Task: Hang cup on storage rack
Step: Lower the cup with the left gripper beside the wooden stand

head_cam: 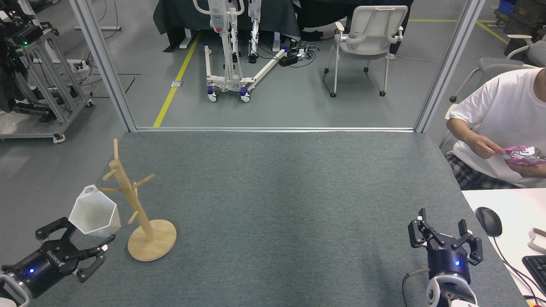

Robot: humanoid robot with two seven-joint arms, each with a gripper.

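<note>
The white faceted cup point(94, 212) is tilted, its small handle point(89, 190) up at the tip of the left peg of the wooden storage rack point(128, 194). I cannot tell whether the peg passes through the handle. My left gripper point(90, 232) comes in from the lower left and is shut on the cup's lower part, fingers spread wide around it. The rack stands on its round base point(158, 247) just right of the cup. My right gripper point(443, 232) is open with nothing in it at the lower right of the table.
The grey felt table point(273, 192) ends at a metal frame at the back. A person in a white shirt point(503, 123) sits at the right edge handling a purple packet. A white desk with a mouse point(489, 221) lies beside my right arm.
</note>
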